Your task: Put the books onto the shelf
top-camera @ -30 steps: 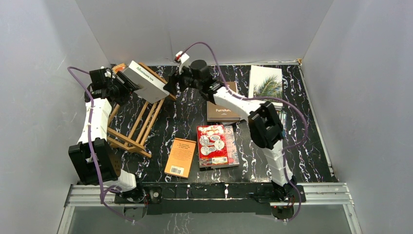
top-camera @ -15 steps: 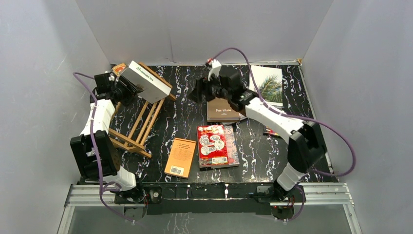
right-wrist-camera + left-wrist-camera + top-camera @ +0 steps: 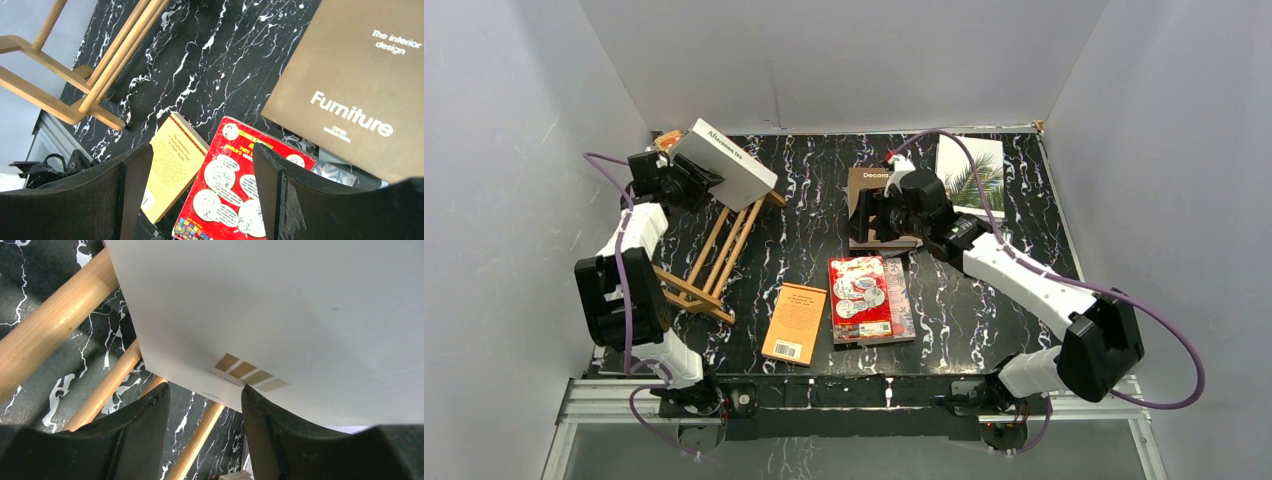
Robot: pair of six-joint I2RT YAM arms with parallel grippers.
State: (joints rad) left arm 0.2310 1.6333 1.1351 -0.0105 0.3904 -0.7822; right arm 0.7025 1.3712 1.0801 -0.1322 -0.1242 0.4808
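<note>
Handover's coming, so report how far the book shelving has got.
Done: nothing shelved squarely. In hand: the white book lies tilted on the shelf, left jaws at it; right jaws open over the brown book. Remaining: red book, orange paperback, palm-leaf book.

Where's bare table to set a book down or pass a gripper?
Free: the bare strip between the shelf and the brown book; also the near patch between the red book and the right arm. Crowded: orange paperback, red book and brown book sit close together.
</note>
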